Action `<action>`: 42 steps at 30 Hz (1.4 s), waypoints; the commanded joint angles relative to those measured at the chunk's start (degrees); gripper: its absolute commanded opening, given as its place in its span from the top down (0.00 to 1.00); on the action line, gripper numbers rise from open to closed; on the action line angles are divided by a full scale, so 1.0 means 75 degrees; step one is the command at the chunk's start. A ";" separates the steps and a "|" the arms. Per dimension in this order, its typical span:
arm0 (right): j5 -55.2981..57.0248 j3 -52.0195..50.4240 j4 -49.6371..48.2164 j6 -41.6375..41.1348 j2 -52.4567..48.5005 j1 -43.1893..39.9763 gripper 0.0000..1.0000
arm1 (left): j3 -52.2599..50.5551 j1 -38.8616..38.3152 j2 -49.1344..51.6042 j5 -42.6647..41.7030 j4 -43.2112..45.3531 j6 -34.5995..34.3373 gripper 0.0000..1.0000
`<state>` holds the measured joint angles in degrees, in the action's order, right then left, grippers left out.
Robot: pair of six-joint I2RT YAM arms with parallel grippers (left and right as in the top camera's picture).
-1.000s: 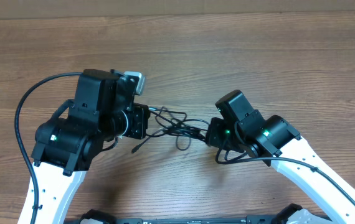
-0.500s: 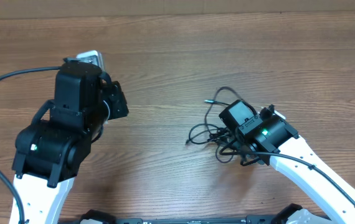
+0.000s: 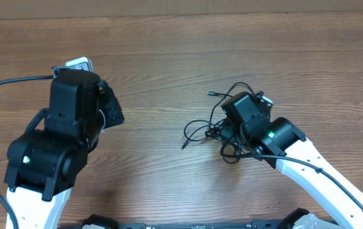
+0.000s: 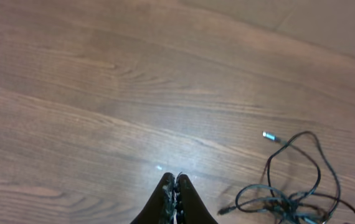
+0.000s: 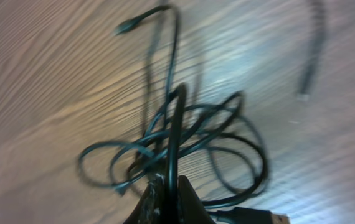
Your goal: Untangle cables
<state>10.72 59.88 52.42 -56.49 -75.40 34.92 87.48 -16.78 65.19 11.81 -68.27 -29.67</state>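
Cables (image 5: 175,124), black and tangled, pinched in right fingers (image 5: 190,200); left fingers (image 4: 164,202) pressed together, empty.

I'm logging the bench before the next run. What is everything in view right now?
cables: one tangle, number of cords unclear, black, hanging from the right gripper
silver plug: one, silver, on a loose cord end at the tangle's edge
table: one, brown wood grain, under everything
arm leads: two, thick black, one running to each arm
left arm: one, black and white, left side, apart from the tangle
right arm: one, black and white, right side, over the tangle
left gripper: one, black, shut, nothing seen in it
right gripper: one, black, shut on a cord of the cables
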 commanded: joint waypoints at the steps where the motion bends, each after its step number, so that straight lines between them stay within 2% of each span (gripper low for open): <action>1: -0.0886 0.0020 -0.0259 0.1247 0.0035 -0.0023 0.96 | 0.0137 0.0006 0.0143 -0.0003 -0.0070 -0.0111 0.96; 3: -0.1454 0.0020 -0.0565 0.1830 0.0035 -0.0023 0.96 | 0.0134 0.0006 0.0230 -0.0213 -0.0067 -0.0111 0.94; 7: -0.3086 0.0020 -0.1530 0.3270 0.0038 -0.0023 0.96 | 0.0085 0.0003 0.0513 -0.1390 -0.0079 -0.0099 0.71; 8: -0.3378 0.0026 -0.1754 0.3555 0.0052 -0.0032 0.96 | 0.0085 0.0003 0.0641 -0.1716 -0.0117 -0.0090 0.62; 11: -0.3637 0.0035 -0.2110 0.3745 0.0184 -0.0134 0.96 | 0.0085 0.0003 0.1003 -0.2361 -0.0224 0.0070 0.21; 13: -0.3672 0.0041 -0.2139 0.3748 0.0329 -0.0268 0.96 | 0.0085 0.0006 0.1244 -0.2739 -0.0318 0.0189 0.13; 15: -0.3733 0.0041 -0.2124 0.3751 0.0562 -0.0452 0.96 | 0.0085 0.0003 0.1480 -0.3182 -0.0417 0.0440 0.17; 16: -0.3826 0.0041 -0.2130 0.3751 0.0662 -0.0527 0.96 | 0.0085 -0.0006 0.1582 -0.3439 -0.0440 0.0807 0.25; 17: -0.3978 0.0041 -0.2148 0.3751 0.0799 -0.0629 0.96 | 0.0085 -0.0029 0.1679 -0.3701 -0.0449 0.1384 0.31; 18: -0.4127 0.0041 -0.2159 0.3751 0.0927 -0.0726 0.96 | 0.0085 -0.0079 0.1766 -0.3931 -0.0472 0.2043 0.33; 20: -0.4412 0.0041 -0.2186 0.3751 0.1160 -0.0921 0.96 | 0.0000 -0.0221 0.1859 -0.3949 -0.0501 0.2993 0.34; 22: -0.4721 0.0041 -0.2186 0.3751 0.1367 -0.1134 0.96 | -0.0227 -0.0370 0.1874 -0.3896 -0.0423 0.3532 0.33; 25: -0.5173 0.0041 -0.2189 0.3745 0.1542 -0.1338 0.96 | -0.0673 -0.0513 0.1874 -0.3902 -0.0154 0.3590 0.31; 27: -0.5426 0.0041 -0.2206 0.3742 0.1582 -0.1387 0.96 | -0.1169 -0.0647 0.1874 -0.4095 0.0297 0.3389 0.30; 28: -0.5453 0.0041 -0.2206 0.3742 0.1582 -0.1387 0.96 | -0.1641 -0.0833 0.1877 -0.4433 0.0772 0.3110 0.30; 32: -0.5447 0.0041 -0.2189 0.3742 0.1582 -0.1387 0.96 | -0.2541 -0.1279 0.1880 -0.4549 0.1699 0.1909 0.31; 34: -0.5447 0.0041 -0.2189 0.3742 0.1582 -0.1387 0.96 | -0.2920 -0.1600 0.1880 -0.4535 0.2005 0.1853 0.32; 37: -0.5447 0.0041 -0.2192 0.3742 0.1582 -0.1387 0.96 | -0.3270 -0.1941 0.1888 -0.4028 0.2206 0.1480 0.38; 42: -0.5450 0.0041 -0.2186 0.3739 0.1582 -0.1387 0.96 | -0.3678 -0.2241 0.1894 -0.2506 0.2224 -0.0009 0.60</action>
<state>-29.30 59.77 36.64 -28.84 -64.34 24.73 61.60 -32.77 79.53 -15.62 -51.83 -20.36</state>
